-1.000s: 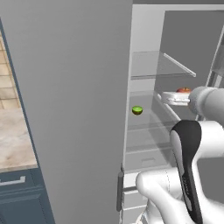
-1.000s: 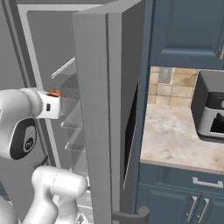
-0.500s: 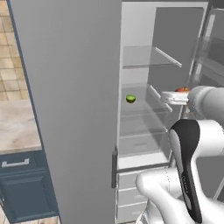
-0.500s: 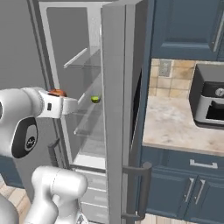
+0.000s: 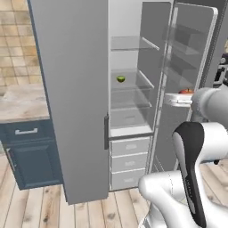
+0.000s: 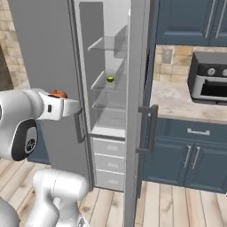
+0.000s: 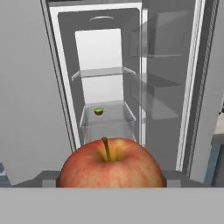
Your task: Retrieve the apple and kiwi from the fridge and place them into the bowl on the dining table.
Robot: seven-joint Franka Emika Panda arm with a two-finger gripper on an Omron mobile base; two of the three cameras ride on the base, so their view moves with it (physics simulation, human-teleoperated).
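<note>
Fingers (image 7: 111, 181) around apple (image 7: 111, 162), outside open fridge (image 7: 109, 87); kiwi (image 7: 99, 111) shelved.

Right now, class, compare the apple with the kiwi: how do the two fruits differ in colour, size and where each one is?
Colour: the apple is red with yellowish patches; the kiwi is bright green.
Place: the apple is gripped in the hand, outside the fridge; the kiwi sits on a glass shelf inside it.
Size: the apple looks larger, though it is much nearer the hand camera.
Both are small round fruits.
</note>
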